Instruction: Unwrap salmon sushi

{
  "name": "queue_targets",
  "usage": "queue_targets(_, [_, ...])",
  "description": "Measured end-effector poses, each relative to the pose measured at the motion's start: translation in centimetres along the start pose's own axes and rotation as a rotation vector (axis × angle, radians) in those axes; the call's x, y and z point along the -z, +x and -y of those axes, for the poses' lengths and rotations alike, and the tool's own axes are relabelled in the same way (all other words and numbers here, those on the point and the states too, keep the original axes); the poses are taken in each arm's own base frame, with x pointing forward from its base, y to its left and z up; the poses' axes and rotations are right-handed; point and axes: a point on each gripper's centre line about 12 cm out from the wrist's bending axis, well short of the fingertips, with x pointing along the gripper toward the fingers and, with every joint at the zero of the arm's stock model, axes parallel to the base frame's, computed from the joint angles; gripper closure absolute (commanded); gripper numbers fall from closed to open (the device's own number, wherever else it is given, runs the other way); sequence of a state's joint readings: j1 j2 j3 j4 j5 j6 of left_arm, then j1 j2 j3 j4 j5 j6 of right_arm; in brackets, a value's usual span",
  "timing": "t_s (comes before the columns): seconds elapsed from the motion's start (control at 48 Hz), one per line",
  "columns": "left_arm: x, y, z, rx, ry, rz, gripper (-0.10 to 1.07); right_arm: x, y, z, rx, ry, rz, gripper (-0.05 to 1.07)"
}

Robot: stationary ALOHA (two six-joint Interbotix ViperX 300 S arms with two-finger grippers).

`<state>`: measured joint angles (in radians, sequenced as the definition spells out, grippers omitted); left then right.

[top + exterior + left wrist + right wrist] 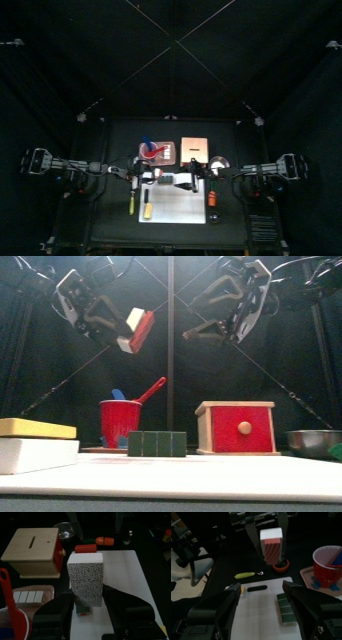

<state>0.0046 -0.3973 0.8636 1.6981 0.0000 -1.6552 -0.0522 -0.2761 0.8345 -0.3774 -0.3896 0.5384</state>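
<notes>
Left gripper [87, 595] on speckled block [85, 577] (raised)

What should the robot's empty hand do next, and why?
Probably bring the right gripper across to the white-and-pink block. The left gripper holds that block up in the air, while the right one is open and empty beside it. Pulling anything off the block likely needs a second grip.

cup [120, 421] left of wooden box [238, 426], small block [156, 443] between, in front
</notes>
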Motion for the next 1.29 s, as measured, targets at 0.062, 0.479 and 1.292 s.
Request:
queue_targets(0.062, [-0.1, 0.5, 0.0, -0.005, 0.007, -0.007, 0.30, -0.1, 0.0, -0.1, -0.015, -0.004, 0.023, 0.02])
queue_targets(0.479, [-1.7, 3.7, 1.5, -0.002, 0.103, -0.012, 0.30, 0.4, 1.2, 4.3, 0.036, 0.016, 0.097, 0.01])
queue_targets(1.292, [-1.9, 3.7, 0.7, -0.074, 0.107, -0.001, 0.30, 1.2, 2.0, 4.3, -0.001, -0.017, 0.093, 0.01])
